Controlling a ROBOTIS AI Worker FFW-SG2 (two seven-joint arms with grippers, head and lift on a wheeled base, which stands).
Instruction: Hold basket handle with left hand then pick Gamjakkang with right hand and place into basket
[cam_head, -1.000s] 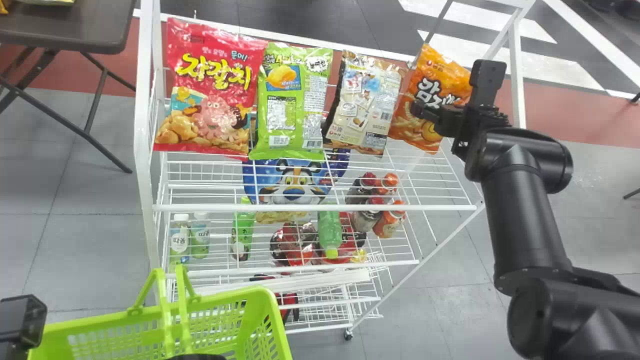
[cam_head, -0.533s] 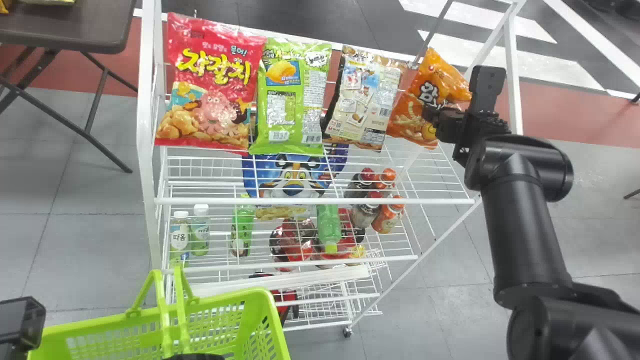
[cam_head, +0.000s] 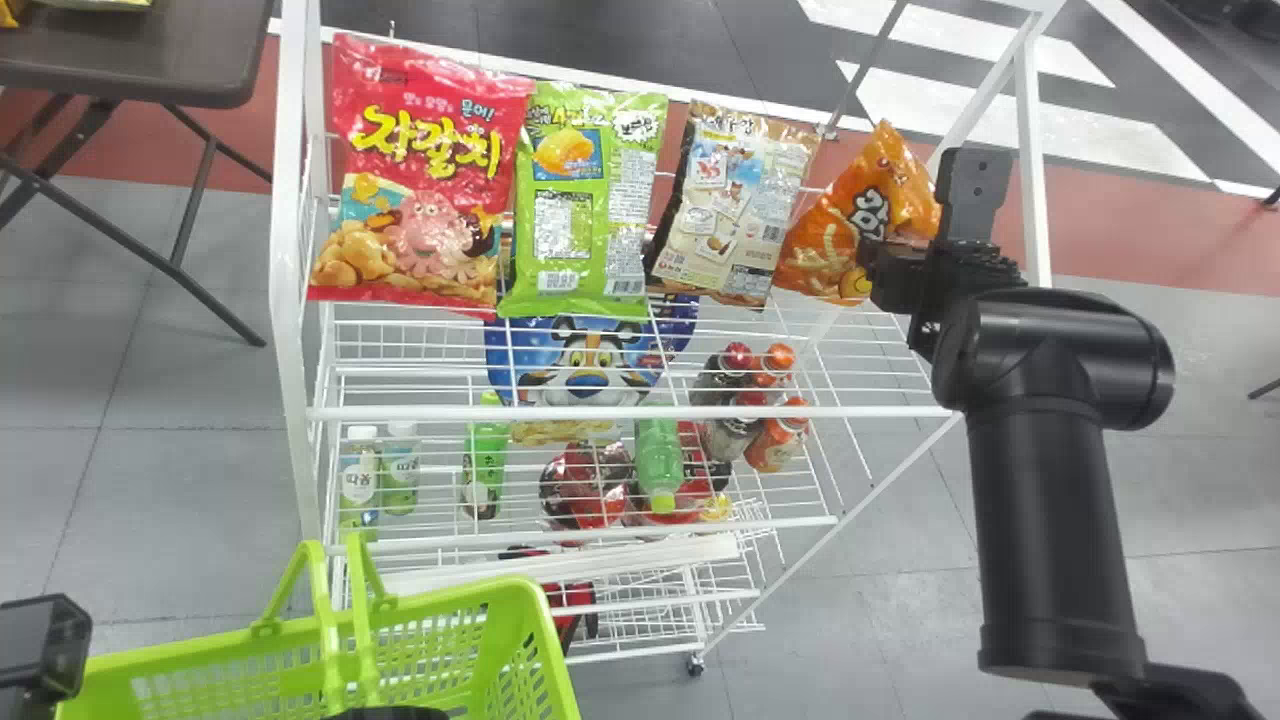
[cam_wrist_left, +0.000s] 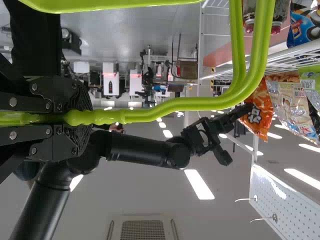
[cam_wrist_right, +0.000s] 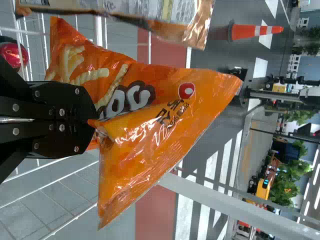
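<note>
From where I stand: L gripper (cam_wrist_left: 81, 118) clenched round green basket handle (cam_wrist_left: 175, 106); R gripper (cam_wrist_right: 92, 121) pinching orange Gamjakkang (cam_wrist_right: 160, 112) at right end of top shelf (cam_head: 630, 412). Approx. 2 of 3 steps look done; lowering it into basket (cam_head: 455, 602) remains.

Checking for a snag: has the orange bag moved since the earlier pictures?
Yes: in the head view, the top of the bag is lower, nearer the right white post.
</note>
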